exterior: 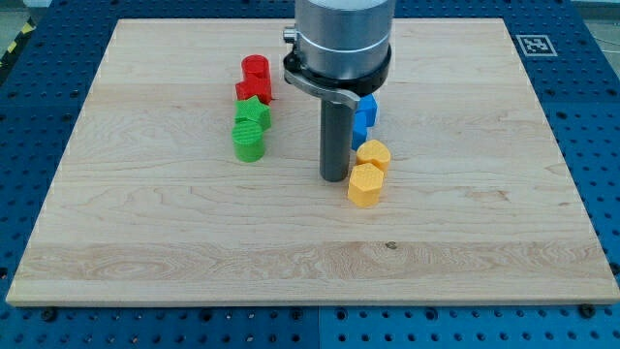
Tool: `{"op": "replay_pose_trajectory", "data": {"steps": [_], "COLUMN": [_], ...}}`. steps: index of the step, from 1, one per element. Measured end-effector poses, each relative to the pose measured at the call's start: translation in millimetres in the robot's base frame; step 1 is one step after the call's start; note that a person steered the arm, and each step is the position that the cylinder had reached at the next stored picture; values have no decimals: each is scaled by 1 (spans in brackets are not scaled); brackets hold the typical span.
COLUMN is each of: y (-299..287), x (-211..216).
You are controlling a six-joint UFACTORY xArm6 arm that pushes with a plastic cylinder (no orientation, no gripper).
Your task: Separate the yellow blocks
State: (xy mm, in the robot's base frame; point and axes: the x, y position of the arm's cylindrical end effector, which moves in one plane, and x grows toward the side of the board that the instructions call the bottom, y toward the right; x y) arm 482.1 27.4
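Eight small plastic blocks sit on a pale wooden desk, a rectangular board with visible grain, resting on a blue perforated base; a black-and-white marker tag shows at the board's top-right corner.

I carry no grasping end effector, only a straight dark rod under a grey collar, so opening or closing does not apply. My tip stands on the board near its middle.

Both task pieces lie just beside my tip, on the view's right. The upper yellow rounded block and the lower yellow hexagonal block touch each other, stacked in a short column running from the view's top to its bottom. My tip is level with the seam between them, close to the lower one; whether it touches I cannot tell.

Above them, partly hidden behind my rod, two blue blocks show. Well to the view's left stand two red blocks, and directly below them a green star-shaped block and a green rounded block, all in one tight line.
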Motion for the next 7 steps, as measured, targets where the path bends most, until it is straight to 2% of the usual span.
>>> {"op": "replay_pose_trajectory", "data": {"steps": [3, 5, 7], "y": [54, 64, 94], "x": [5, -1, 18]}}
